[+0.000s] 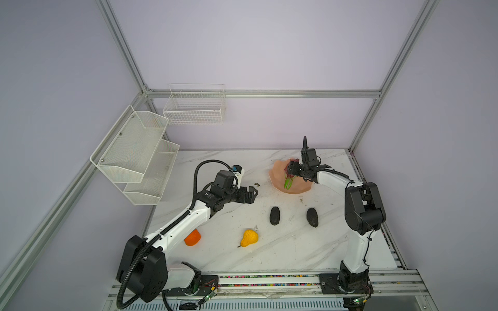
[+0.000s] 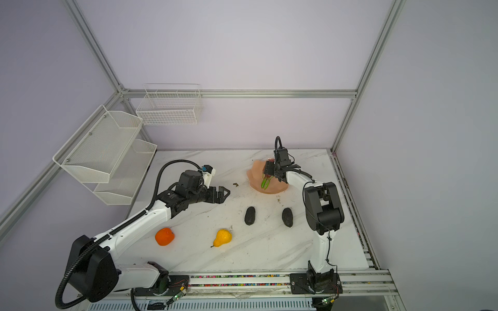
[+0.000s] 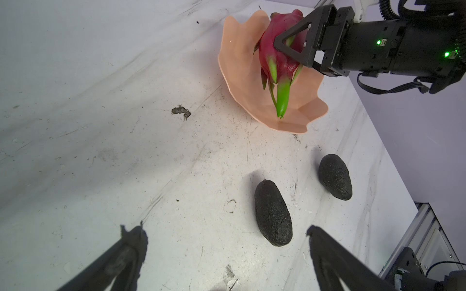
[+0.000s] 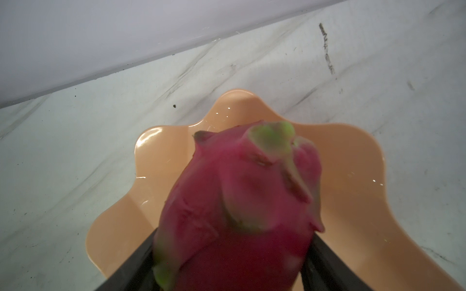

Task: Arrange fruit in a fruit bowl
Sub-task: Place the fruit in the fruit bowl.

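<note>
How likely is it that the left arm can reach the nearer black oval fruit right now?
Probably yes: the left gripper is open and empty, with only bare table between it and that black oval.

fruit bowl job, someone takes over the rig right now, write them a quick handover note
Left tool: open, empty, hovering above the table, apart from the bowl.
Right tool: shut on the dragon fruit, held green tip down over the bowl; not yet released.
On the table, outside the bowl: pear, orange, dark ovals.
Done: dragon fruit brought to the bowl.
Left: release it, then bring in the other four.
</note>
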